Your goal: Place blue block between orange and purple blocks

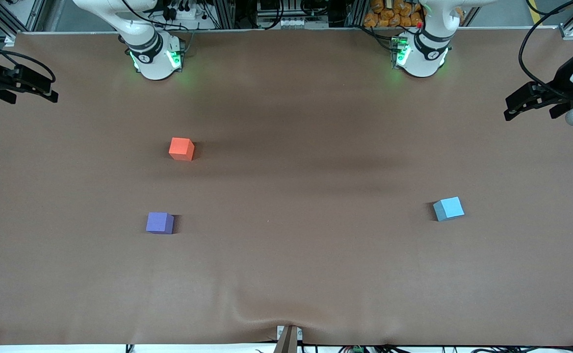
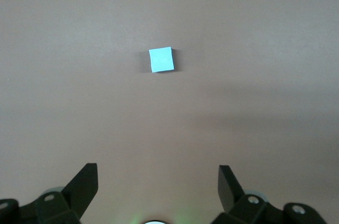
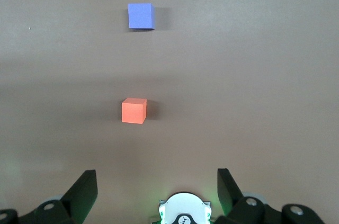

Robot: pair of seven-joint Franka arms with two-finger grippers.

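nothing lifted yet, no block touched. blue block (image 1: 449, 209) resting on the table (image 1: 296, 255) toward the left arm's end, well apart from the other two and slightly turned, edges not square to the table's. orange block (image 1: 181, 148) and purple block (image 1: 160, 222) sitting toward the right arm's end, orange farther from the front camera, purple nearer, with a bare strip of table between them as the target slot. left gripper (image 1: 532, 102) hanging high at the edge of the left arm's end, fingers (image 2: 85, 184) spread wide and empty; in the left wrist view, blue block centred ahead of the open gap, far below and untouched. right gripper (image 1: 24, 86) parked high at the edge of the right arm's end, fingers (image 3: 83, 189) likewise released and holding nothing, waiting, looking down on orange and purple in a line. left arm clearly the nearer one to the blue block, so probably the one to pick. no long axis on a cube, only the slight turn, so likely a small wrist twist to set the fingers flat on two faces. afterwards a long carry across the table toward the slot, where a careless descent could knock either neighbour.
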